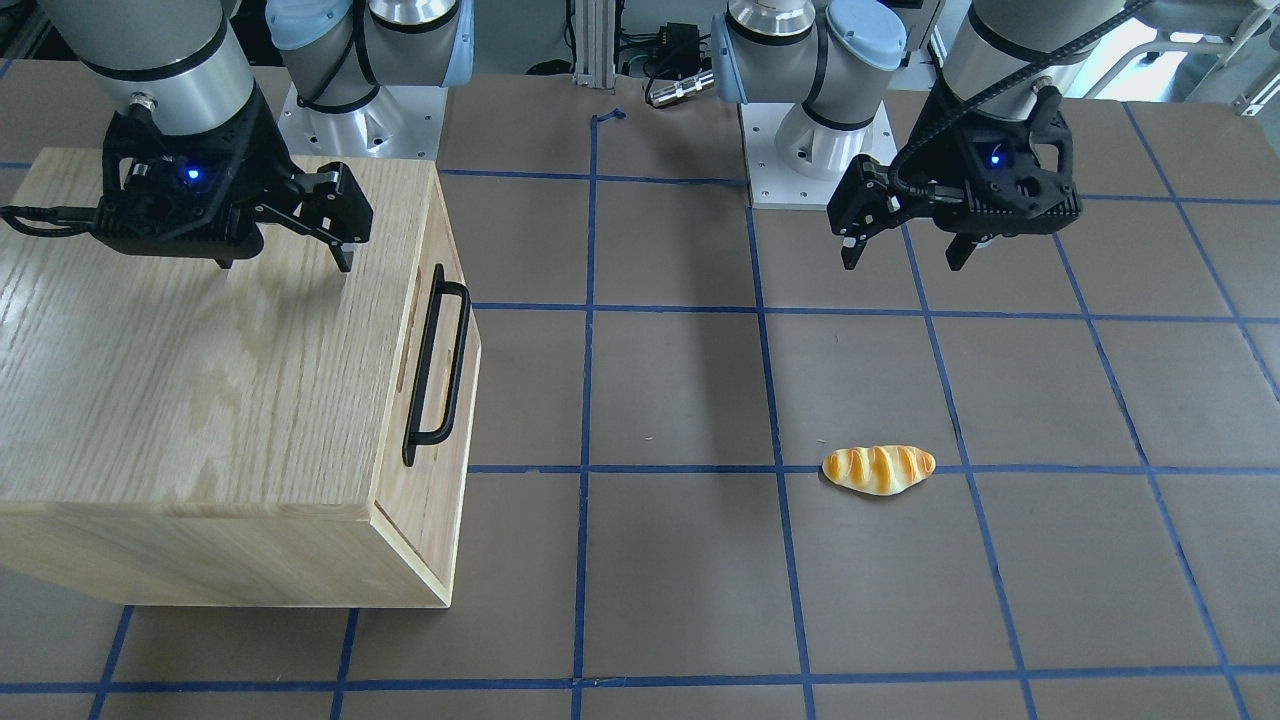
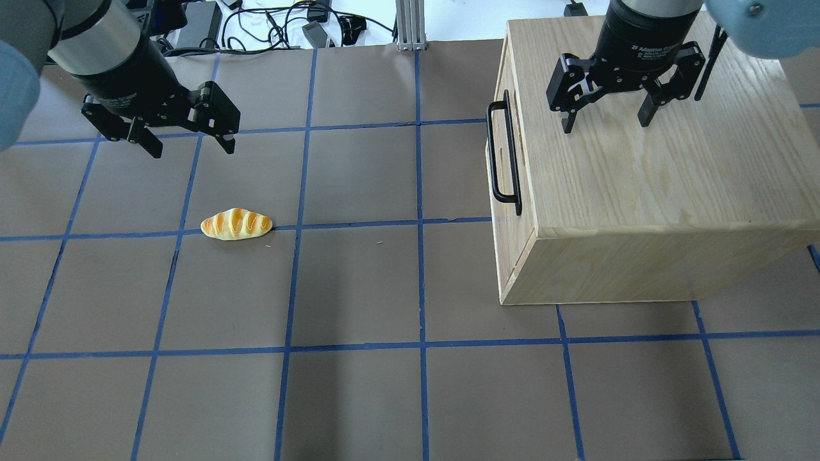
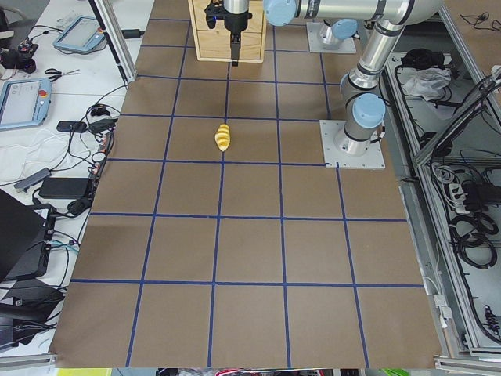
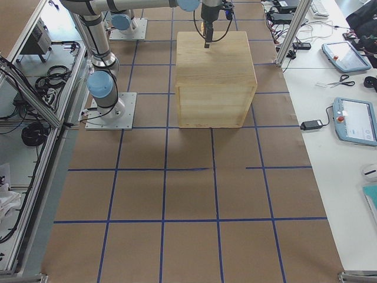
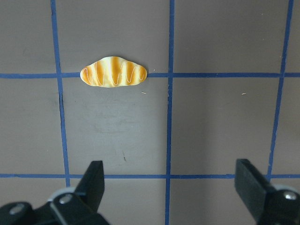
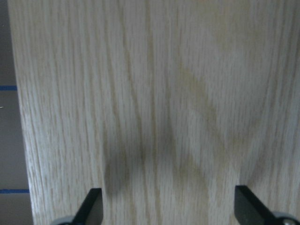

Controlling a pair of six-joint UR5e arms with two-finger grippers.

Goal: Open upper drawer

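On brown table [image 2: 359,288] — blue grid [image 2: 421,346]

Black fingers [image 6: 91,208] spread wide above oak cabinet top [image 6: 164,93] — table [image 6: 6,140] at left.

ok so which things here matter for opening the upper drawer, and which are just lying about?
For the job:
upper drawer, looks shut
its black bar handle
right pincer, open, above the cabinet top

Lying about:
bread roll on the table
left pincer, open, holding nothing, far from the cabinet
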